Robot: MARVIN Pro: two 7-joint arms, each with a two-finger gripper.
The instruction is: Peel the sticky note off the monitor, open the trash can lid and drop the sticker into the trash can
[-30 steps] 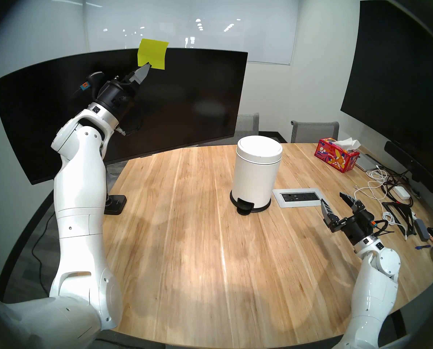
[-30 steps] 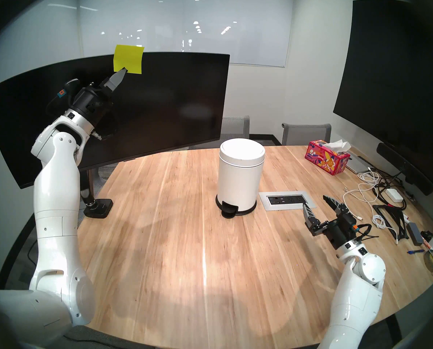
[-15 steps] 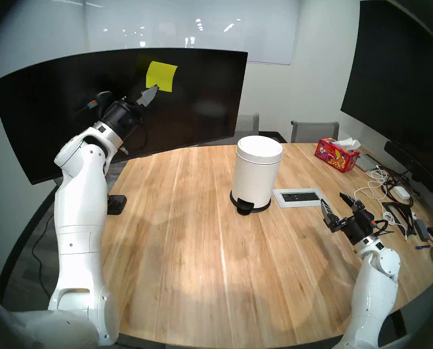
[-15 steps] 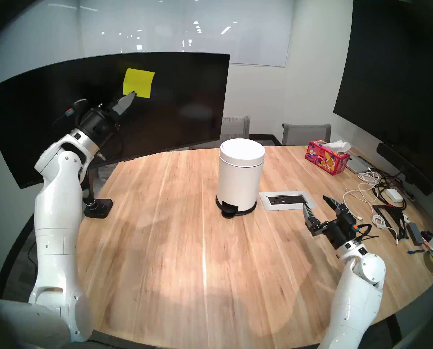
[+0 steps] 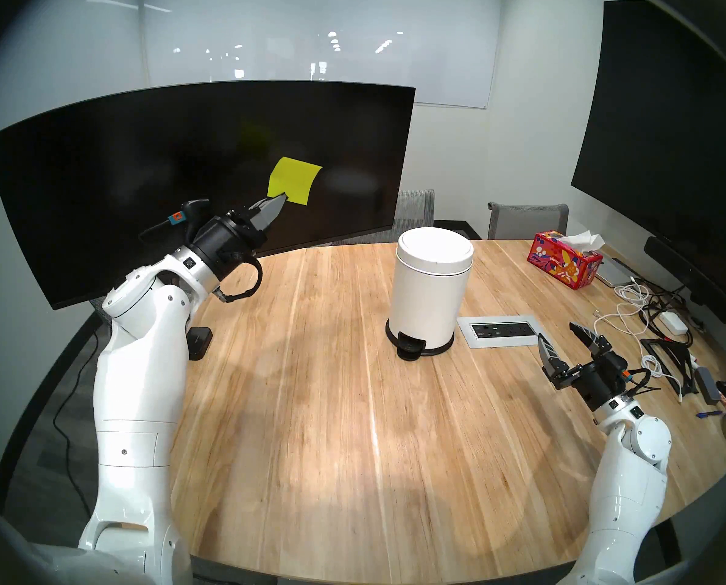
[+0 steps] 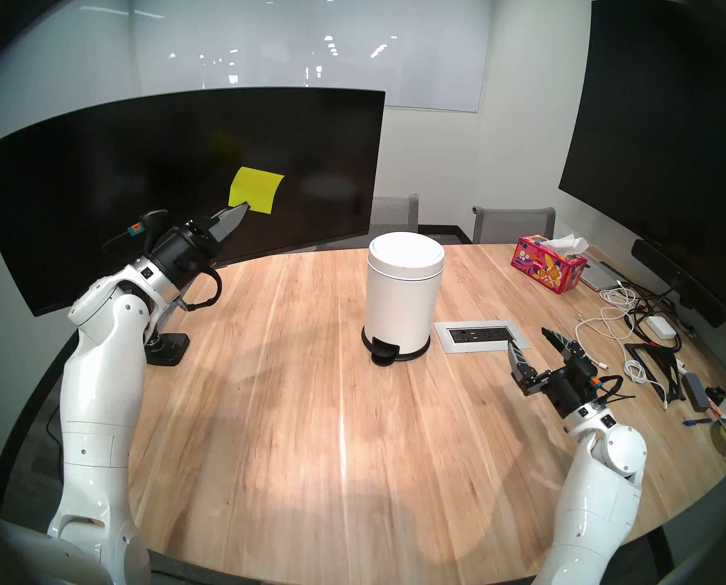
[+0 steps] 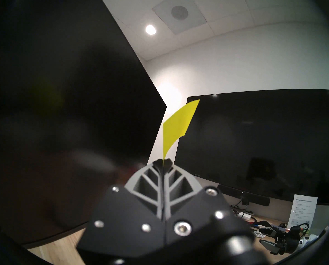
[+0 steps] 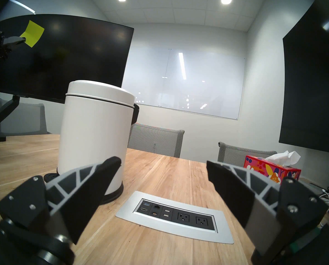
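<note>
Peel step looks done: left claw [image 5: 283, 198] is pinched fully closed on the lower corner of the sticky note [image 5: 294, 180], and the note hangs free in front of the monitor [image 5: 142, 158], slightly curled, with only a faint yellow-green reflection on the dark screen behind it. Left wrist view confirms it: the note [image 7: 176, 125] stands edge-on out of the closed tips, not stuck to anything. So the step in hand is the carry toward the trash can [image 5: 431, 301], which sits upright mid-tabletop [image 5: 310, 423], well apart from the note and to its right. The trash can lid [image 5: 435, 248] is still down, so nothing can be dropped yet. Right claw [image 5: 561, 337] is spread wide and empty, hovering low over the tabletop just right of the power outlet panel [image 5: 498, 330], near the bin. Next move, as I read it: get the lid up, either the right claw lifting the rim or something pressing the black foot pedal [image 5: 411, 347], and hold it open while the left arm brings the note over the opening. Thin paper held by one corner may flutter or cling to the claw on release.
</note>
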